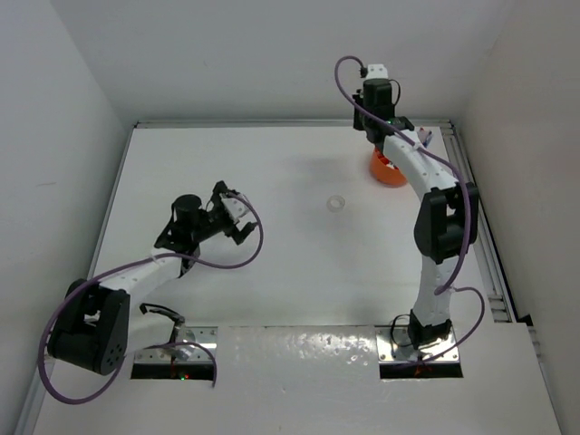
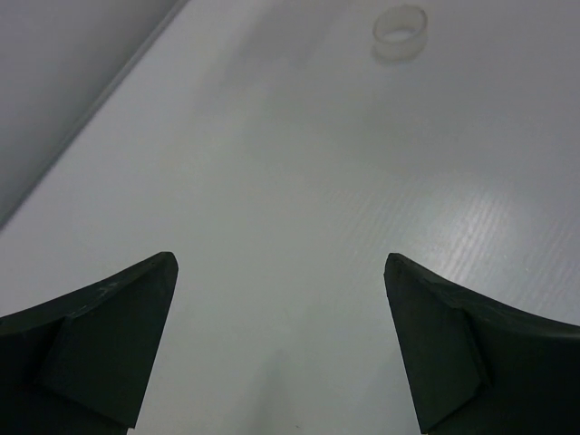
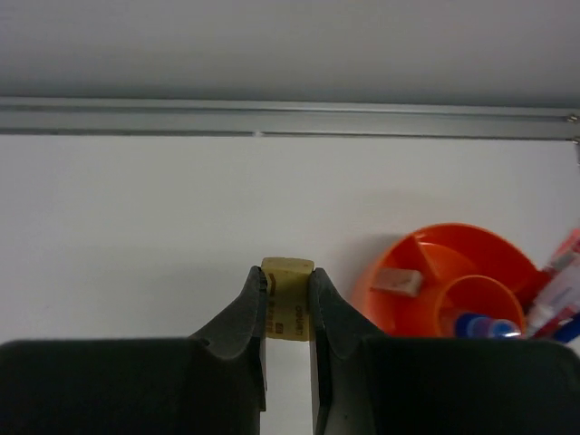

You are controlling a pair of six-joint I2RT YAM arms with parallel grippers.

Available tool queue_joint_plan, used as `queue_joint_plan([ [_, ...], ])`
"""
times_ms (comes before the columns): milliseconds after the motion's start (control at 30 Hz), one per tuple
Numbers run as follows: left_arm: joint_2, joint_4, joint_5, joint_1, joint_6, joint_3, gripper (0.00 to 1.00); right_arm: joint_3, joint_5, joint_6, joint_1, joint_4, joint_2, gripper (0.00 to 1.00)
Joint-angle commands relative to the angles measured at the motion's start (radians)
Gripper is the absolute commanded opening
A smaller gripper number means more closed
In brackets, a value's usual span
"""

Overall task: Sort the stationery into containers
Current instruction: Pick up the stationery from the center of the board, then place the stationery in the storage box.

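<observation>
My right gripper (image 3: pixel 287 288) is shut on a tan eraser (image 3: pixel 288 299), just left of the round orange tub (image 3: pixel 458 263) at the table's far right. The orange tub (image 1: pixel 388 172) holds a grey-white eraser (image 3: pixel 398 282) in one compartment, a blue-capped item (image 3: pixel 473 323) in its middle cup, and pens (image 3: pixel 560 281) at its right side. In the top view the right arm hides most of the tub. A clear tape ring (image 1: pixel 337 203) lies on the table's middle, and the tape ring (image 2: pixel 400 24) also shows far ahead of my open, empty left gripper (image 2: pixel 281 290), which sits at mid-left (image 1: pixel 231 216).
A metal rail (image 3: pixel 290 118) runs along the table's far edge behind the tub, with the grey wall right above it. Another rail (image 1: pixel 480 236) lines the right side. The left wall (image 2: pixel 63 82) stands well away from the left gripper.
</observation>
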Motion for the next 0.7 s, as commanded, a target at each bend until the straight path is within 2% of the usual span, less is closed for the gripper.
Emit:
queue_joint_plan([
  [0,0.023,0.188,0.036,0.003,0.086,0.075,0.97,0.033,0.115,-0.06,-0.033,-0.025,0.041,0.0],
  [100,0.091,0.301,-0.111,0.032,-0.052,0.156,0.99,0.073,0.152,-0.083,-0.07,-0.044,0.084,0.0],
  [167,0.143,0.234,-0.193,0.058,-0.129,0.237,0.99,0.09,0.155,-0.097,-0.083,-0.053,0.104,0.0],
  [200,0.196,0.188,-0.286,0.076,-0.155,0.283,0.99,0.103,0.156,-0.1,-0.093,-0.068,0.124,0.0],
  [267,0.227,0.136,-0.353,0.076,-0.162,0.342,0.99,0.105,0.15,-0.103,-0.103,-0.075,0.135,0.0],
  [333,0.226,0.126,-0.332,0.079,-0.122,0.34,0.99,0.087,0.144,-0.103,-0.106,-0.068,0.141,0.0],
  [467,0.237,-0.013,-0.301,0.095,-0.163,0.368,0.99,0.051,0.146,-0.081,-0.112,-0.047,0.156,0.0],
  [667,0.229,-0.07,-0.288,0.101,-0.203,0.359,0.97,0.042,0.153,-0.081,-0.117,-0.042,0.185,0.0],
])
